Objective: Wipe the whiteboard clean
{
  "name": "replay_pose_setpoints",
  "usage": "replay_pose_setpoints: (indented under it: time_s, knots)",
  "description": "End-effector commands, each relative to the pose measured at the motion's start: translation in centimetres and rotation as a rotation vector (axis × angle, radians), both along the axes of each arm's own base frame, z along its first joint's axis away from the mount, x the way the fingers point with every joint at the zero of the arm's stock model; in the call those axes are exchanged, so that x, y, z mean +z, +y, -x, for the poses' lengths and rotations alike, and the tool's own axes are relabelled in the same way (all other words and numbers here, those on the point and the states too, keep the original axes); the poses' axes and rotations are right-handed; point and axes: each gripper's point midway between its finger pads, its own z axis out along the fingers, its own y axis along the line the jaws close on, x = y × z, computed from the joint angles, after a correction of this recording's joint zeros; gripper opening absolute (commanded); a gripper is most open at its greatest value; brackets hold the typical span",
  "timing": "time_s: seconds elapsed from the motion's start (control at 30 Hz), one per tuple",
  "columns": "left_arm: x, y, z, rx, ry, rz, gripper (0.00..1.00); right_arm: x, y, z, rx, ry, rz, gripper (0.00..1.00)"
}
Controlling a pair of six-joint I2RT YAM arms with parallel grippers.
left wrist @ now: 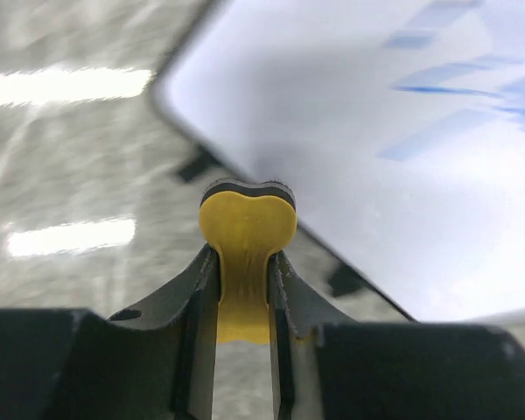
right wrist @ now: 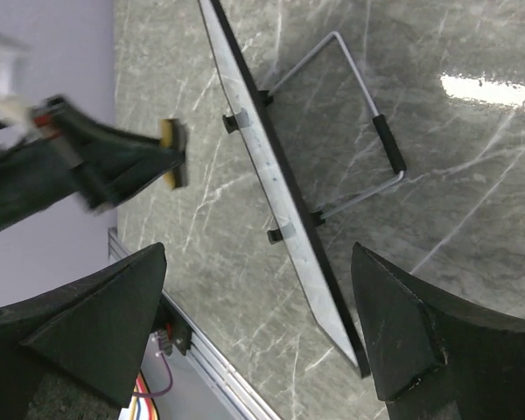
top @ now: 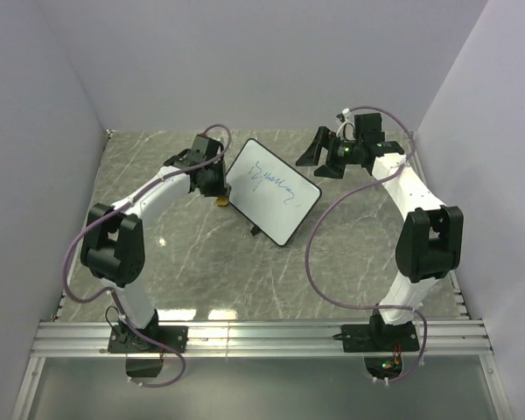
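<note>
Yellow eraser (left wrist: 247, 219) is being pinched by the left fingers (left wrist: 203, 276), that arm reaching forward, the propped whiteboard's (top: 271, 190) edge just ahead of them. Right fingers (right wrist: 402, 324) are hovering spread wide behind the board, holding nothing.

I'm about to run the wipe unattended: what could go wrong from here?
The whiteboard leans on a thin wire stand, and the right gripper is open behind it, not holding it; a push from the eraser might slide or tip it. The left gripper pinches only the eraser's narrow stem, so it could twist or slip under pressure. The eraser sits near the board's edge, off the blue writing; a short stroke may miss it.
</note>
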Motion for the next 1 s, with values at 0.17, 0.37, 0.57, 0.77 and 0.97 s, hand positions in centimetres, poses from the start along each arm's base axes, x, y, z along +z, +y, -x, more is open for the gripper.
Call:
replay_pose_setpoints:
  time_s: [0.17, 0.37, 0.57, 0.77, 0.97]
  knots:
    - [7.1, -9.7, 1.7, -0.336, -0.144, 0.145, 0.00, 0.8, 2.0, -0.4, 0.052, -0.046, -0.030, 0.91]
    - [6.1, -13.6, 2.6, -0.416, -0.137, 0.129, 0.00, -0.1, 3.0, 0.9, 0.078, -0.027, -0.022, 0.88]
    - [5.7, -15.7, 3.3, -0.466, -0.148, 0.110, 0.00, -1.0, 3.2, 1.7, 0.090, -0.005, -0.020, 0.82]
    - [5.8, -16.4, 3.3, -0.477, -0.157, 0.117, 0.00, -1.6, 3.1, 2.2, 0.091, 0.001, -0.013, 0.66]
    - [6.5, -17.4, 3.5, -0.506, -0.171, 0.151, 0.00, -3.0, 3.0, 3.4, 0.103, 0.030, -0.004, 0.56]
